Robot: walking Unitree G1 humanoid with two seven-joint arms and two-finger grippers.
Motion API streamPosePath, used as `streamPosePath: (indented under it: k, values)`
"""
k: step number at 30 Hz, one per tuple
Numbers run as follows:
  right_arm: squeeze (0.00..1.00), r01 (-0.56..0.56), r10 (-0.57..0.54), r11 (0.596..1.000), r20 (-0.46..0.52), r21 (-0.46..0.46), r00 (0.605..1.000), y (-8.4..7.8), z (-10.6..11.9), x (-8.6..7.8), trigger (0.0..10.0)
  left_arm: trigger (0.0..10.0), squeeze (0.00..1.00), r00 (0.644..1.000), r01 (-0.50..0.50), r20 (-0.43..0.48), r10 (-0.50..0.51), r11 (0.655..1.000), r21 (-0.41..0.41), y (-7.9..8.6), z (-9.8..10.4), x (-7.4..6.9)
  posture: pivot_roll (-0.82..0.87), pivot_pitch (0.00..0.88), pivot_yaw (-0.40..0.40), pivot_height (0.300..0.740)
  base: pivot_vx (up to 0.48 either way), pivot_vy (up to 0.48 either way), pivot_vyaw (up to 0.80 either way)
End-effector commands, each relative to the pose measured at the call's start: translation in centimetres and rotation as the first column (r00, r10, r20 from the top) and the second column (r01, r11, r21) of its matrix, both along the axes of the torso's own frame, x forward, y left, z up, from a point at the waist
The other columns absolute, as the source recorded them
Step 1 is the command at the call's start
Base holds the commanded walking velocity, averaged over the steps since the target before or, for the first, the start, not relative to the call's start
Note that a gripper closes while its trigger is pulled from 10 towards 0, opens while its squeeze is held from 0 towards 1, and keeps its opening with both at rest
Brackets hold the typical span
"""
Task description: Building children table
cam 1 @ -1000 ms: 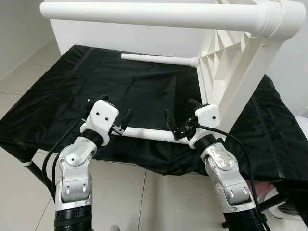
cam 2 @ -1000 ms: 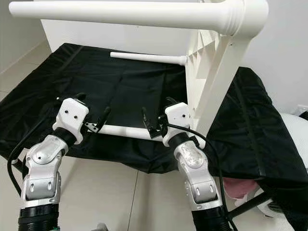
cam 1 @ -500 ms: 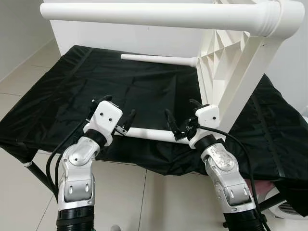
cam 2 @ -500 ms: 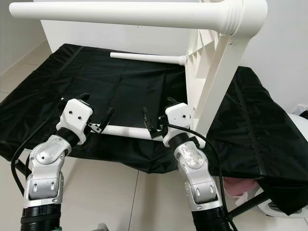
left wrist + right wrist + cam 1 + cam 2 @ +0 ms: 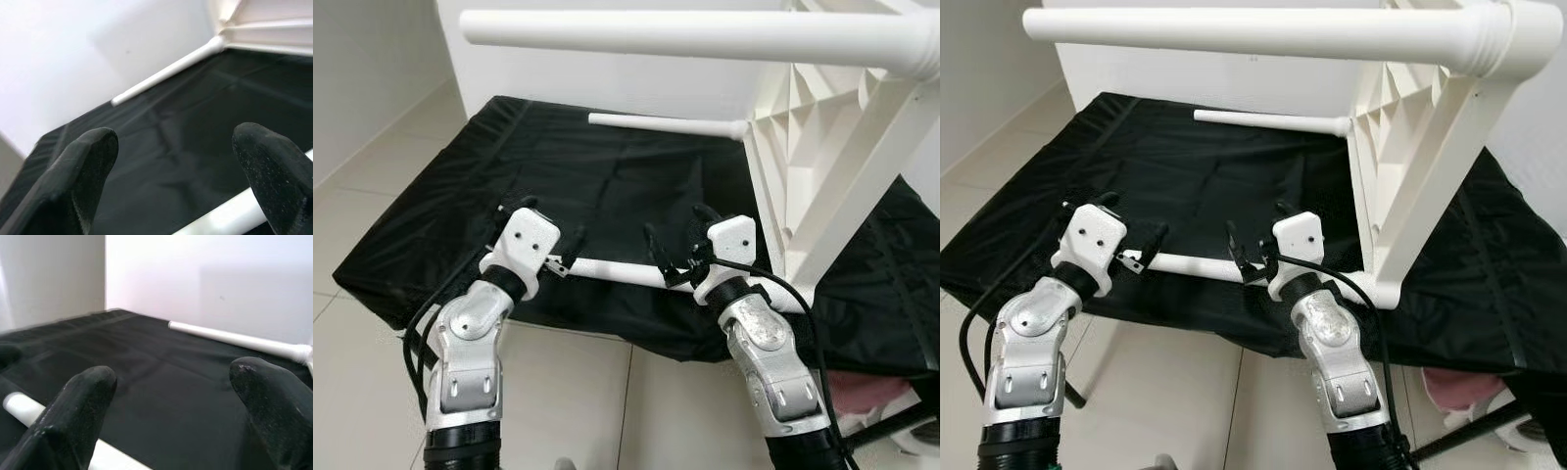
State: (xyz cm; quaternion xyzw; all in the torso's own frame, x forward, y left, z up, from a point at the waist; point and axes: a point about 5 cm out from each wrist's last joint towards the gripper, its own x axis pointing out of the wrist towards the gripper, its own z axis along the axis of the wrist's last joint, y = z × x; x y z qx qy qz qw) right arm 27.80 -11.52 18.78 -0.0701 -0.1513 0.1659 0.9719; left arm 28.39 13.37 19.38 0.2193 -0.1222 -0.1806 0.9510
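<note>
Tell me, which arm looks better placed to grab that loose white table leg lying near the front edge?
Probably the left. The left gripper sits open at the free end of the white table leg, on the black cloth. The right gripper, also open, is above it closer to the table frame.

Table on its side on the cloth, with both grippers at the near leg.

The table (image 5: 1400, 147) lay tipped over on a cloth (image 5: 1185, 176), its top to the right and its legs pointing left. One leg (image 5: 1263, 27) was up high, another leg (image 5: 1268, 121) lay far back, and the near leg (image 5: 1190, 264) lay in front. The left gripper (image 5: 1141, 247) sat at the near leg's left end, and the right gripper (image 5: 1252, 253) was further right along it.
</note>
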Motion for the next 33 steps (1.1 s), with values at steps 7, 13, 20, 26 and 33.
streamPosePath:
  k: [7,13,20,26,33]
  values:
    - [0.00,-0.001,0.001,1.000,0.005,0.008,1.000,0.19,0.05,-0.06,10.0,10.0,0.00,0.976,-0.187,0.101,0.192,0.981,-0.058,0.95,0.64,0.22,0.01,0.047,-0.010,0.740,0.000,0.000,0.00]
    - [0.00,-0.001,0.001,1.000,0.005,0.010,1.000,0.24,0.03,-0.14,10.0,10.0,0.00,0.977,-0.172,0.118,0.176,0.984,-0.043,0.67,0.73,0.11,0.01,0.050,-0.007,0.740,0.000,-0.480,0.00]
    - [0.00,0.002,-0.002,1.000,0.005,0.010,1.000,0.18,0.00,-0.18,10.0,10.0,0.00,0.978,-0.179,0.094,0.185,0.982,-0.064,0.77,0.57,0.23,0.01,0.053,-0.006,0.740,0.000,-0.183,0.00]
    - [0.00,0.002,-0.002,1.000,0.005,0.009,1.000,0.16,0.00,-0.25,10.0,10.0,0.00,0.977,-0.189,0.090,0.193,0.980,-0.057,0.90,0.46,0.27,0.01,0.054,-0.006,0.740,0.000,0.000,0.00]
    - [0.00,0.002,-0.002,1.000,0.005,0.009,1.000,0.16,-0.04,-0.25,10.0,10.0,0.00,0.976,-0.198,0.087,0.202,0.979,-0.054,1.02,0.33,0.31,0.01,0.056,-0.006,0.740,0.000,0.000,0.00]
